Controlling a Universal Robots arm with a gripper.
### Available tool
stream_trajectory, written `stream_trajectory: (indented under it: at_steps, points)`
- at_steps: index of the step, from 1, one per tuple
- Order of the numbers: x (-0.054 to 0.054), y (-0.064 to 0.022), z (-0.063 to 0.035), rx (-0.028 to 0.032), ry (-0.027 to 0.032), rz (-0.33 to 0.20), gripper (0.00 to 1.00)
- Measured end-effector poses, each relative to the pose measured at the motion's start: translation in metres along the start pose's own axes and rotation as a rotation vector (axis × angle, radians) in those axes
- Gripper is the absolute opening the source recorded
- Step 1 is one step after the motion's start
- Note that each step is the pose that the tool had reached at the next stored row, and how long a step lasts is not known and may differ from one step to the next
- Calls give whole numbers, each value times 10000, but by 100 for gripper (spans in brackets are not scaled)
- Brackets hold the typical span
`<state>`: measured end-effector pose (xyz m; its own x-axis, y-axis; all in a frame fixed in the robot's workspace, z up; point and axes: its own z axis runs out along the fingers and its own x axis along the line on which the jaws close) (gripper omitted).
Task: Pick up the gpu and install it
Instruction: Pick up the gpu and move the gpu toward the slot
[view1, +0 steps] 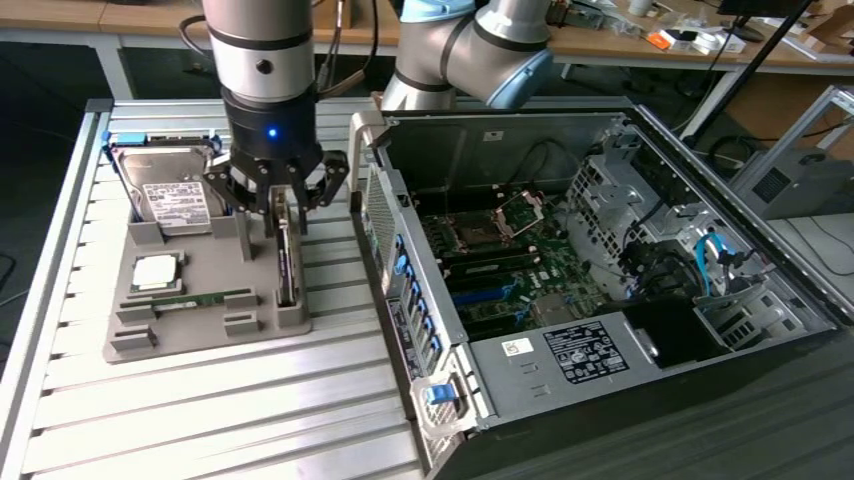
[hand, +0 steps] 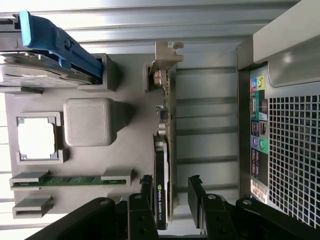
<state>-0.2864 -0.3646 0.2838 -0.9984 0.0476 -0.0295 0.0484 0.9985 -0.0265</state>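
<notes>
The gpu (view1: 284, 258) stands on its edge in a slot at the side of the grey holder tray (view1: 200, 325) nearest the computer. My gripper (view1: 278, 200) hangs straight above it. In the wrist view the gpu (hand: 164, 145) is a thin dark card with a silver end bracket (hand: 165, 55) at its far end. My gripper (hand: 170, 182) is open, with one finger on each side of the card's near end. A gap shows between the fingers (hand: 195, 186) and the card.
The tray also holds a silver hard drive (view1: 174, 195), a processor chip (view1: 156, 270) and a green memory stick (view1: 200, 298). The open computer case (view1: 587, 270) lies at the exterior view's right, close to the tray. Its perforated rear panel (hand: 285, 145) sits beside the card.
</notes>
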Motion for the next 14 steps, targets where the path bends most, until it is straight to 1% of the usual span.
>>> stream_trajectory:
  at_steps: [14]
  points:
    - [8,37,128,0,0,0,42]
